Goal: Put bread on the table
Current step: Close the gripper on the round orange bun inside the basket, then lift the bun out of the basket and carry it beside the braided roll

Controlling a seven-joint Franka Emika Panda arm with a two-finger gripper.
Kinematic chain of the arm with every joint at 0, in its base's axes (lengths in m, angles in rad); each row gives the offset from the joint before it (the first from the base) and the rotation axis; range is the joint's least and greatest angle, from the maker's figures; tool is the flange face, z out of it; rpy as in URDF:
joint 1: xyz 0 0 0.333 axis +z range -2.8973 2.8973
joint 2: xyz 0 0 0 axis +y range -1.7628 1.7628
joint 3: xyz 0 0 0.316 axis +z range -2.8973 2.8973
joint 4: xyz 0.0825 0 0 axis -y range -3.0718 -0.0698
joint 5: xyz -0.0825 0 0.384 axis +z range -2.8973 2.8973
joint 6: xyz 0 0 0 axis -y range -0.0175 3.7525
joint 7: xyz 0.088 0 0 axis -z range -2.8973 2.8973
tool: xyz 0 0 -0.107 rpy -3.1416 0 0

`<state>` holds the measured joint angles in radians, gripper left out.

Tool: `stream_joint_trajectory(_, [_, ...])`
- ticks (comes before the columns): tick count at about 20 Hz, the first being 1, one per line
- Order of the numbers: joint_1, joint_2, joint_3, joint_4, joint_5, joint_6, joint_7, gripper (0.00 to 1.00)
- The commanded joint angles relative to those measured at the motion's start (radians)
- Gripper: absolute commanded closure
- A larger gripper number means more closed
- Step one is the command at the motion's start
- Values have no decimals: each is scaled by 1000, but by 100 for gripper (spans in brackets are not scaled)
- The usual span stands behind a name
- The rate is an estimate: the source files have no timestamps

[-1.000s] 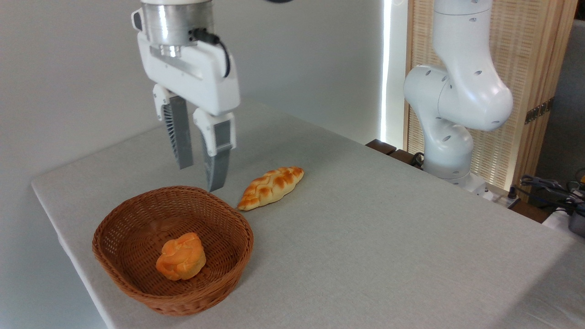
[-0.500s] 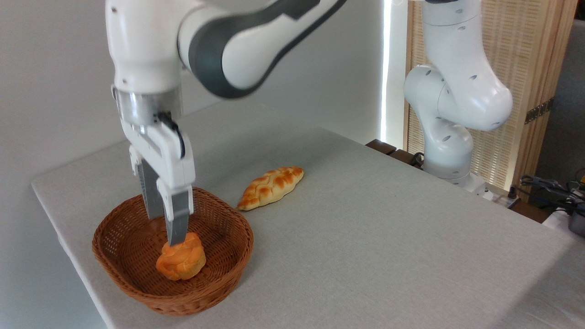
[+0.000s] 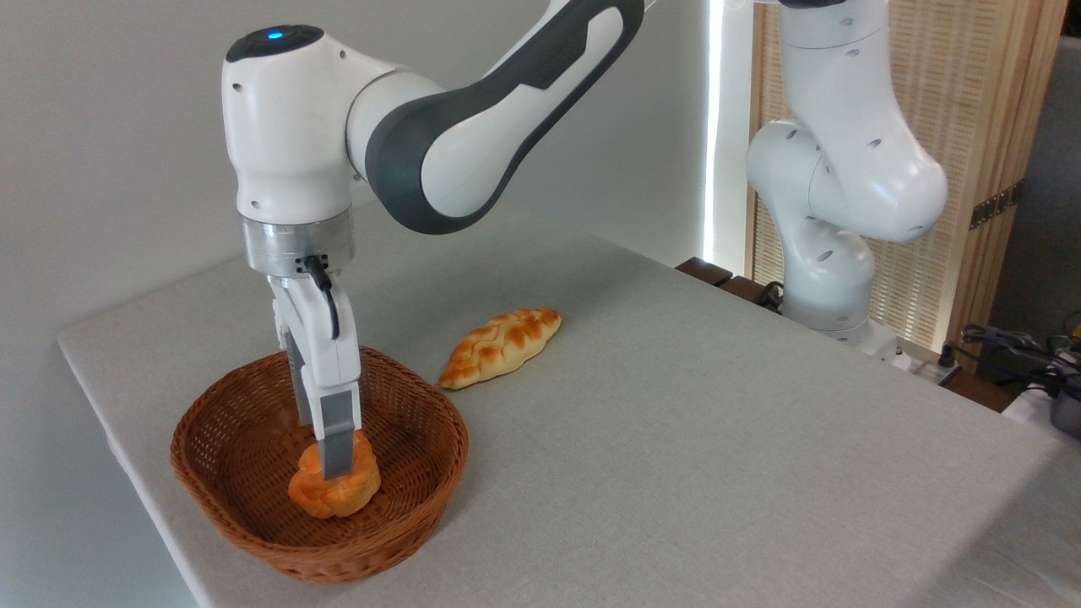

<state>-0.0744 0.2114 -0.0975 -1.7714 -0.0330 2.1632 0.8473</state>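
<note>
At the left end of the tabletop (image 3: 676, 439), near its front corner, stands a brown wicker basket (image 3: 245, 515), and the bread (image 3: 334, 488) lies on its floor, towards the front right. Straight above it the claw (image 3: 336, 463) points down into the basket, seen edge-on, so that one grey finger (image 3: 338, 439) stands in front and the other shows behind it to the left. That near finger crosses the top middle of the bread, its tip down on the knotted crown; the bun shows on both sides of it and below. Whether the bread is gripped, or how far the fingers stand apart, cannot be told from this angle. The bun's paler base sits on the weave, with no gap visible beneath it. Above the claw, the white wrist rises to a joint with a blue light on top, and the grey-and-white arm (image 3: 473, 127) reaches up and to the right. Just beyond the basket's right rim, apart from it, a braided loaf (image 3: 500, 346) with browned patches lies flat on the cloth. Farther right, at the tabletop's far edge, stands the arm's white base column (image 3: 836, 194).
</note>
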Motion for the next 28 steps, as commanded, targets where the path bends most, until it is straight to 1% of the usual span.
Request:
stream_joint_trajectory(1, [7,-10,-1,-36,4,33,67,0])
stream_joint_trajectory(8, [7,9,-1,-74,4,125,90,0])
stream_joint_trajectory(9, [7,9,-2,-77,18,129,90,3])
stream_joint_trajectory(10, [7,9,-2,-82,40,127,88,16])
stream_joint_trajectory(11, [7,9,-4,-86,56,127,88,31])
stream_joint_trajectory(12, [7,9,-4,-86,56,127,88,43])
stream_joint_trajectory(13, [7,8,-4,-88,56,125,88,58])
stream_joint_trajectory(14, [5,8,-4,-88,56,124,88,65])
stream_joint_trajectory(16, [5,8,-4,-88,56,121,88,68])
stream_joint_trajectory(24, [4,5,-5,-88,56,113,84,68])
stream_joint_trajectory(28, [4,-4,-5,-83,50,89,81,68])
